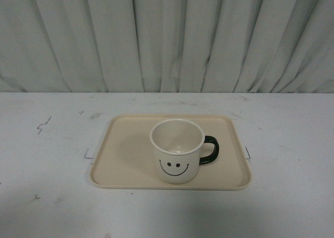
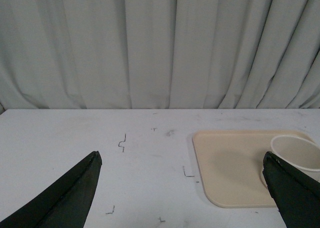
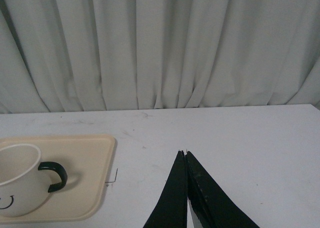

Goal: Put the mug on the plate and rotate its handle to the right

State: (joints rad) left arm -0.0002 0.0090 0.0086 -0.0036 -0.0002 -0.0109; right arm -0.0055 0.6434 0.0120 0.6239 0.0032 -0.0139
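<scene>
Item: mug (image 1: 177,151), upright on the plate (image 1: 125,154), nearer the plate's right and front edges; smiley face toward me, handle (image 1: 210,150) pointing to the right edge. Item: plate, flat on the tabletop (image 1: 52,196), midway between its left and right edges. Item: my left pincer (image 2: 182,188), fingers spread wide, grasping nothing, above the tabletop left of the plate. Item: my right pincer (image 3: 186,188), fingers pressed together (nothing between them), above the tabletop right of the plate. Backdrop: pale curtain (image 1: 167,39) along the far edge.
</scene>
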